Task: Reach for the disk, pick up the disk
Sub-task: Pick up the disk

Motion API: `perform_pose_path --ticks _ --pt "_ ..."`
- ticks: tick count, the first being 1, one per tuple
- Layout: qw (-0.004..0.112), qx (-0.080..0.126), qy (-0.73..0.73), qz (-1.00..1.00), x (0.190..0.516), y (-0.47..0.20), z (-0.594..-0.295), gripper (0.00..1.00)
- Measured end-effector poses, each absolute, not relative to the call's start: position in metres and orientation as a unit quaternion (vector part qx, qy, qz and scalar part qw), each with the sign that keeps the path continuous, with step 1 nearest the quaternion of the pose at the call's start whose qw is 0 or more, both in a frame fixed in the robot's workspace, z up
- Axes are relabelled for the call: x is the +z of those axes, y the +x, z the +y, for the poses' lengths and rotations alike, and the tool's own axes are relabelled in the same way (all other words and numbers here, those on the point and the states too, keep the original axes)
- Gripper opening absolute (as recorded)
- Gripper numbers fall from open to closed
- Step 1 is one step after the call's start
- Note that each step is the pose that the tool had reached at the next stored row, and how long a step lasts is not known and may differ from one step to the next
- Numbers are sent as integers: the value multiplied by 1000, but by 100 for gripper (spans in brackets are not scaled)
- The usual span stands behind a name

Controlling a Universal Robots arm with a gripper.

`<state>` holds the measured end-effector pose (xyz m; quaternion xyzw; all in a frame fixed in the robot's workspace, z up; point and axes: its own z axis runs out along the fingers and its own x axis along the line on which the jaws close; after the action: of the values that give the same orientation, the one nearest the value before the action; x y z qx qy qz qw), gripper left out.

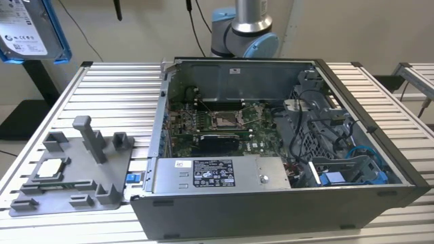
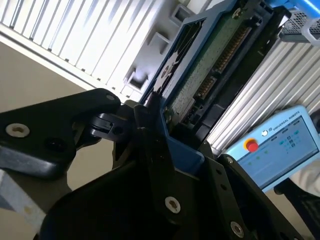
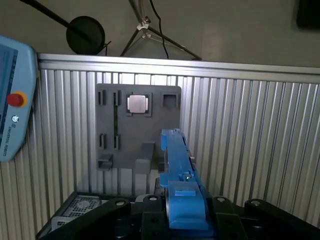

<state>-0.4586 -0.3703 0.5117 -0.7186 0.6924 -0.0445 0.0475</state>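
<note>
At the exterior view's far left, the disk hangs high in the corner. Its label faces out, its blue bracket runs along its edge, and it is clear of the ribbed worktop. Lower down, a grey fixture with upright posts lies on the worktop, and a small square chip rests in one of its pockets. To the right stands the open case, with its board and cables exposed and a labelled silver box along its near side. The arm rises behind the case's far wall.

In the first wrist view a pendant shows at the edge, then the fixture with the chip. Next is the disk, seen edge-on, with its bracket running out from the end effector.

In the second wrist view the end effector is clenched on the disk. Its black fingers grip the bracket, and the disk's green circuit-board side is turned to the camera. The pendant lies further right.
</note>
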Motion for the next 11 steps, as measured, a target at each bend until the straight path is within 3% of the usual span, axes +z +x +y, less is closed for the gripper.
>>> perform_pose_path --ticks 11 --pt "47 -44 -719 692 512 -457 -370 0"
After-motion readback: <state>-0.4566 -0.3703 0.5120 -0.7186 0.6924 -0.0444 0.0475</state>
